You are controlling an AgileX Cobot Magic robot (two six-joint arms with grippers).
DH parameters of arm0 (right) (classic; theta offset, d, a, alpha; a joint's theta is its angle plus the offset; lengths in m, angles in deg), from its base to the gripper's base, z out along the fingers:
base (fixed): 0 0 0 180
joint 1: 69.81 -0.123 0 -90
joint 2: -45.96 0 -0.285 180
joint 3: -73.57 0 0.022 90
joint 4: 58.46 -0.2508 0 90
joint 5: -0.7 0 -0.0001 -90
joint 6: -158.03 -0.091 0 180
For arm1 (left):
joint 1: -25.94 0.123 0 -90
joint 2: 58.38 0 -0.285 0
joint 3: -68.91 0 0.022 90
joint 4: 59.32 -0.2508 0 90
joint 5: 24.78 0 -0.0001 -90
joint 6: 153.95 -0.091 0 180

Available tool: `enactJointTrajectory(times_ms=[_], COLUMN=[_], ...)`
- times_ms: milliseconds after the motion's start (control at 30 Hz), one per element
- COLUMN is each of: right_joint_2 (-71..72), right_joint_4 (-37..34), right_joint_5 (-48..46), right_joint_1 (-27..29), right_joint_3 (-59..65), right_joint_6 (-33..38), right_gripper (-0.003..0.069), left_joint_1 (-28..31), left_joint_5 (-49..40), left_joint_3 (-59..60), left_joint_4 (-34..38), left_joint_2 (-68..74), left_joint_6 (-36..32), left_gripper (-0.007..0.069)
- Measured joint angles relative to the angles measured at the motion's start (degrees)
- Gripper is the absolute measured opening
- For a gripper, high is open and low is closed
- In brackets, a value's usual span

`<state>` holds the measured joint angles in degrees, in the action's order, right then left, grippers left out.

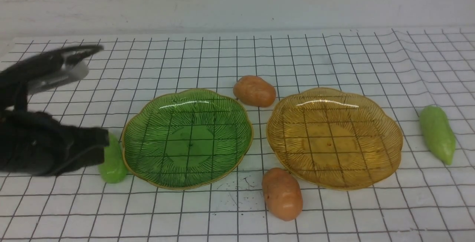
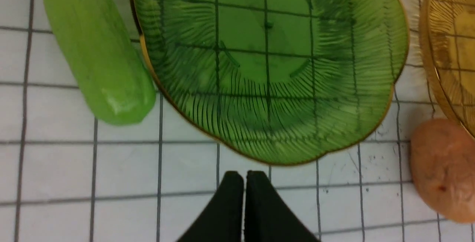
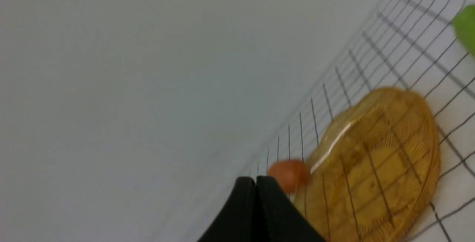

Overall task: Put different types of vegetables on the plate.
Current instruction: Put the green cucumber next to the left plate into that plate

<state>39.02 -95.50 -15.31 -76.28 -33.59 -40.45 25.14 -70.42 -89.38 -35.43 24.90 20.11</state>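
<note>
Left gripper (image 2: 244,175), fingers (image 2: 228,201) pressed together, empty, hung by the green plate (image 2: 267,123), probably after the cucumber (image 2: 96,49) beside its rim; right gripper (image 3: 256,180) was closed too.

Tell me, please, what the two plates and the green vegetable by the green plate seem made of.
Green plate and amber plate: probably tinted glass or clear plastic, glossy; the grid lines show through. Green vegetable: likely moulded plastic or rubber, smooth with a soft sheen.
</note>
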Motion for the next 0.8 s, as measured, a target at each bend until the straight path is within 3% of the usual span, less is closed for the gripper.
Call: enactJointTrajectory(times_ms=[133, 400, 567, 800], right_joint_2=[-1.7, -19.4, -24.4, -25.1], right_joint_4=[8.2, 30.7, 36.4, 33.6], right_joint_5=[-14.9, -50.8, -55.8, -54.0], right_joint_1=[-3.5, -5.4, -5.4, -5.5], right_joint_3=[-12.1, -34.4, -38.8, -39.1], right_joint_6=[6.6, 6.9, 6.9, 6.9], right_gripper=[-0.0013, -0.0013, -0.0013, -0.0013], left_joint_1=[2.0, 3.9, 3.9, 3.9], left_joint_5=[-5.4, -13.5, -13.7, -11.8], left_joint_3=[-10.6, -22.7, -23.3, -23.4], left_joint_4=[0.1, -4.4, -10.8, -17.8], left_joint_2=[12.2, 24.7, 24.9, 25.7], left_joint_6=[0.0, 0.3, 3.8, 7.3], left_gripper=[-0.0008, -0.0008, -0.0008, 0.0008])
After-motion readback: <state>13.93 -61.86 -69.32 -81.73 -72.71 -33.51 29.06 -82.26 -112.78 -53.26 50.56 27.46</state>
